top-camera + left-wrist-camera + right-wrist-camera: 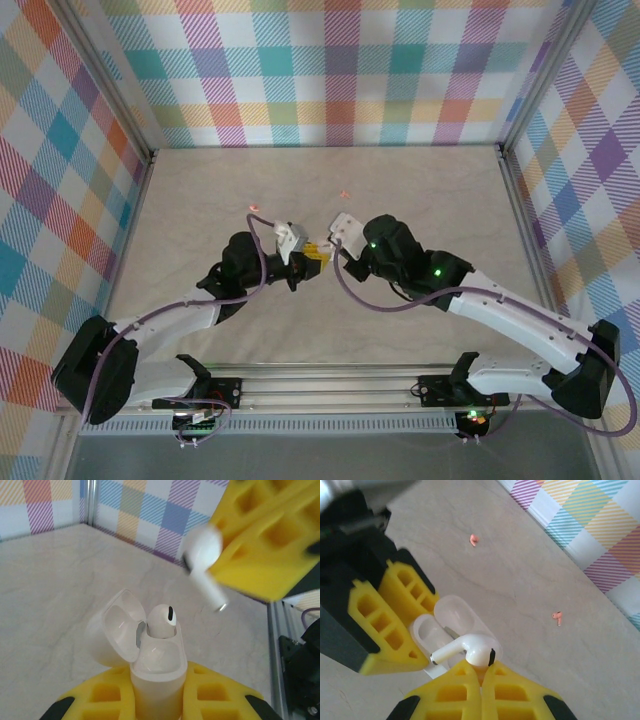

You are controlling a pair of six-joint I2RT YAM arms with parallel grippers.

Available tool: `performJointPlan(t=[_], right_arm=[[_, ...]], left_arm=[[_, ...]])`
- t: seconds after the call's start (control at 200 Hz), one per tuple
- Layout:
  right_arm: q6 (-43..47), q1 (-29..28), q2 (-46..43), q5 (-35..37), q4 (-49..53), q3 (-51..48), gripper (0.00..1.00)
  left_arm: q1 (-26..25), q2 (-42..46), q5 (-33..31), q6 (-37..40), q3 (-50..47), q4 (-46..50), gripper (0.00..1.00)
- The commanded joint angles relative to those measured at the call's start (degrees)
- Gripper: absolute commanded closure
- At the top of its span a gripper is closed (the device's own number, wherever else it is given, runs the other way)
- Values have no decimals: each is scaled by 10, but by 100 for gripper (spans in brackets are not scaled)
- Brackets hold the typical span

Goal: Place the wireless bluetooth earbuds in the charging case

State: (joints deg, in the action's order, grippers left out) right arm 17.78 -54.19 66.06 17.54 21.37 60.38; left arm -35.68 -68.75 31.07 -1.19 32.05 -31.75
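Left gripper (159, 700) clasped the open case (157, 662); right gripper (481, 692) pinched an earbud (472, 652) above it. Its stem, I reckoned, needed aligning downward.

The table (420, 190) has a pale beige top with faint marble veins. Behind it and at both its sides stand walls (340, 70) of coloured check pattern, framed by metal posts (112, 88). Along its near edge runs a grey metal rail (330, 385). The light is even.

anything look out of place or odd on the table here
One salmon-pink earbud and a second pink earbud lie loose on the table, apart from each other and beyond the open white case in the left gripper. They look stray; nothing looks damaged.
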Motion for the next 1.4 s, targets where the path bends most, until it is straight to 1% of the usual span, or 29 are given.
performJointPlan(t=[0.0, 0.37, 0.715, 1.15, 1.395], right_arm=[[57, -12, 4, 18, -41, -8, 100], [121, -58, -15, 63, -129, -31, 100], [190, -63, -14, 65, -193, -64, 100], [229, -65, 1, 47, -212, -78, 100], [234, -66, 1, 36, -213, -89, 100]], left_arm=[[5, 25, 22, -27, -14, -51, 100], [5, 49, 22, -35, -29, -51, 100], [5, 61, 29, -57, -27, -61, 100], [5, 72, 28, -62, -25, -59, 100], [5, 82, 18, -63, -26, -56, 100]])
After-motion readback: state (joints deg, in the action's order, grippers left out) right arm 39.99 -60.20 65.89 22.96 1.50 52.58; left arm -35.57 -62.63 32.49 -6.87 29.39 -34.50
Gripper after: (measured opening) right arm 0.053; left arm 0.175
